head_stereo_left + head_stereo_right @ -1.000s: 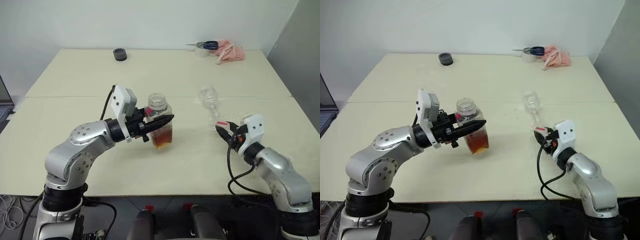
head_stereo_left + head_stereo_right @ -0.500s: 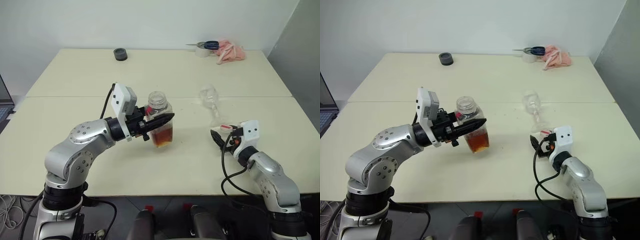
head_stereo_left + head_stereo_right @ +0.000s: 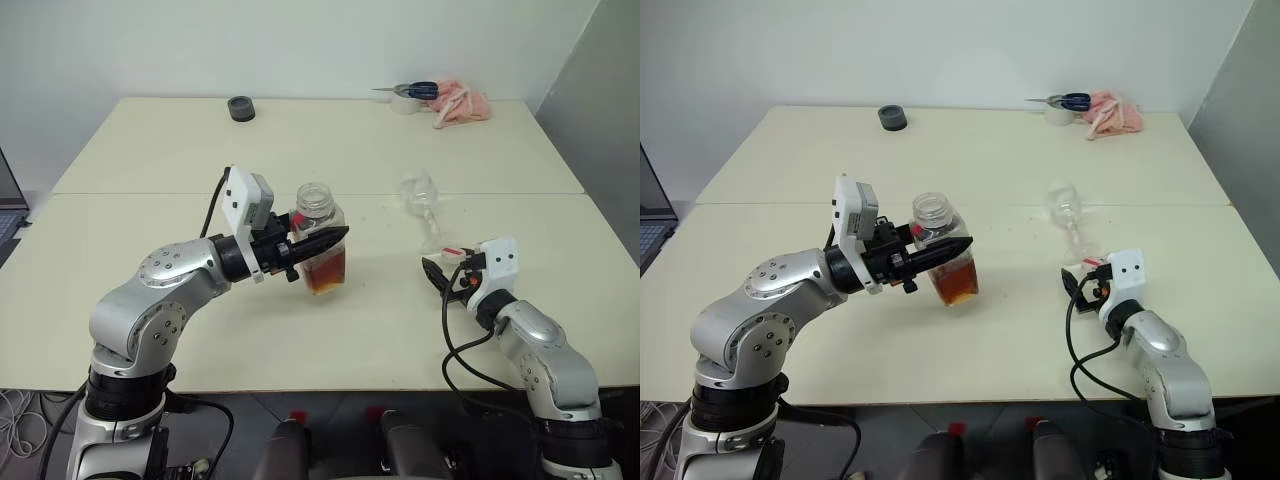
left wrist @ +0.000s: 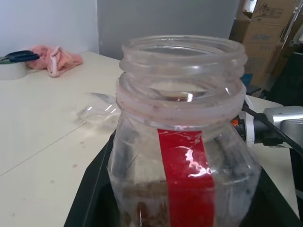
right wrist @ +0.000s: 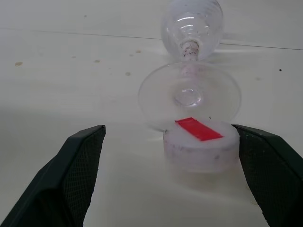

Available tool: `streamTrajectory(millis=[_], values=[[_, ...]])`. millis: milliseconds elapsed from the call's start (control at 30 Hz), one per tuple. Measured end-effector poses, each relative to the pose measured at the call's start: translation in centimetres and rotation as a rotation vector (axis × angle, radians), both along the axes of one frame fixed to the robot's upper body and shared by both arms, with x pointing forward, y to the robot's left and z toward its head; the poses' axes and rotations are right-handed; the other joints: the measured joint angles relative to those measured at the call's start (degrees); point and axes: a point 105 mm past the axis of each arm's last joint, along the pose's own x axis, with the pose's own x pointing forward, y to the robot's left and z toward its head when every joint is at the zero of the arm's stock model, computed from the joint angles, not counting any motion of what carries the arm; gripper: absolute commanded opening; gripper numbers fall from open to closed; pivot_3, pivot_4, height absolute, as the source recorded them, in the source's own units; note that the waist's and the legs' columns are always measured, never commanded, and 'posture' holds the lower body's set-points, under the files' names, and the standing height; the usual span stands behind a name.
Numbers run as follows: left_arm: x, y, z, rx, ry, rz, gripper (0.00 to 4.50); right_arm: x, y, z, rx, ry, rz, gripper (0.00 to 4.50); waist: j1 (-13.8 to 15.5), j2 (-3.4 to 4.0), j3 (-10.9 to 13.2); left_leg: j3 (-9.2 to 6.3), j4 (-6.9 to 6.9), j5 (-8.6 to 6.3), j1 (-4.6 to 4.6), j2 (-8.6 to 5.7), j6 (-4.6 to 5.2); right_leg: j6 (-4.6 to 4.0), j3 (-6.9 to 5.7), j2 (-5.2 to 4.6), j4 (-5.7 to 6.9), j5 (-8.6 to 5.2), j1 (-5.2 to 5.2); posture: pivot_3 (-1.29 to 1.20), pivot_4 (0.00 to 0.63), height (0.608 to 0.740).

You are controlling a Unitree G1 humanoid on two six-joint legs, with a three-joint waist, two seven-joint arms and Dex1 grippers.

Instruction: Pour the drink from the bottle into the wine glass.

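Gripping clear ribbed bottle (image 3: 320,243), seemingly plastic.

Silver jointed arms, white wrist housings, black cables, black pincers

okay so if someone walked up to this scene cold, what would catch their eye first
Probably the left gripper near the table's middle, clamped on an uncapped bottle of amber drink. Next, the clear wine glass to its right, with the right gripper open in front of its foot, a red-and-white cap clinging to one finger.

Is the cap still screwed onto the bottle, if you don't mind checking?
No, the bottle has a bare open mouth, and the cap clings to a finger of the open right gripper by the glass.
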Motion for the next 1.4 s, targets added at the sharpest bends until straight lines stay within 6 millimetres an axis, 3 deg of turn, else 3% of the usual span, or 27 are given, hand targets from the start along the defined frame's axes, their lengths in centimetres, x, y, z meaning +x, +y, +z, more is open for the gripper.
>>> streamTrajectory(millis=[167, 333, 533, 667, 1067, 1333, 1400], values=[[3.5, 2.7, 0.1, 0.008, -0.012, 0.218, 1.82, 0.0, -0.1, 0.0, -0.001, -0.001, -0.003, 4.47, 0.03, 0.00, 0.00, -0.01, 0.01, 0.00, 0.01, 0.00, 0.00, 0.00, -0.02, 0.01, 0.01, 0.00, 0.00, 0.00, 0.150, 0.740], [8.4, 9.8, 1.1, -0.014, -0.058, 0.631, 1.82, -0.1, -0.2, 0.2, 0.000, -0.003, -0.006, 4.47, -0.02, 0.00, 0.00, -0.01, -0.01, 0.00, 0.02, 0.00, 0.00, 0.00, -0.01, 0.02, 0.00, 0.00, -0.02, 0.00, 0.150, 0.740], [10.7, 17.4, 0.5, -0.059, -0.087, 0.970, 1.82, -0.2, 0.0, 0.3, 0.001, -0.002, -0.001, 4.47, 0.27, -0.01, 0.00, -0.03, 0.01, 0.00, -0.02, -0.06, 0.00, 0.01, -0.05, -0.07, -0.01, 0.01, -0.02, 0.00, 0.150, 0.740], [11.0, 20.8, -1.0, -0.099, -0.089, 1.105, 1.82, -0.2, 0.0, 0.3, 0.001, 0.000, 0.000, 4.47, 0.26, -0.02, -0.01, -0.05, 0.01, 0.00, -0.03, -0.06, 0.00, 0.00, -0.08, -0.08, 0.00, 0.01, -0.02, 0.00, 0.150, 0.740], [11.4, 21.2, -4.5, -0.154, -0.074, 1.071, 1.82, -0.1, 0.2, 0.6, 0.004, -0.005, 0.007, 4.47, 0.23, -0.06, -0.04, -0.07, 0.02, 0.00, -0.04, -0.07, 0.00, 0.01, -0.10, -0.09, 0.03, 0.02, -0.02, 0.00, 0.150, 0.740], [11.3, 21.0, -4.8, -0.128, -0.111, 1.049, 1.82, -0.1, 0.2, 0.6, 0.005, -0.001, 0.008, 4.47, 0.22, -0.07, -0.05, -0.06, 0.02, 0.00, -0.01, -0.07, 0.01, 0.01, -0.09, -0.08, 0.06, 0.02, -0.01, 0.00, 0.150, 0.740], [11.3, 21.1, -4.9, -0.125, -0.115, 1.051, 2.51, -0.1, 0.2, 0.6, 0.004, -0.001, 0.009, 4.50, 0.20, -0.07, -0.05, -0.07, 0.02, 0.00, -0.01, -0.07, 0.01, 0.01, -0.09, -0.08, 0.08, 0.02, -0.01, 0.00, 0.150, 0.740]])
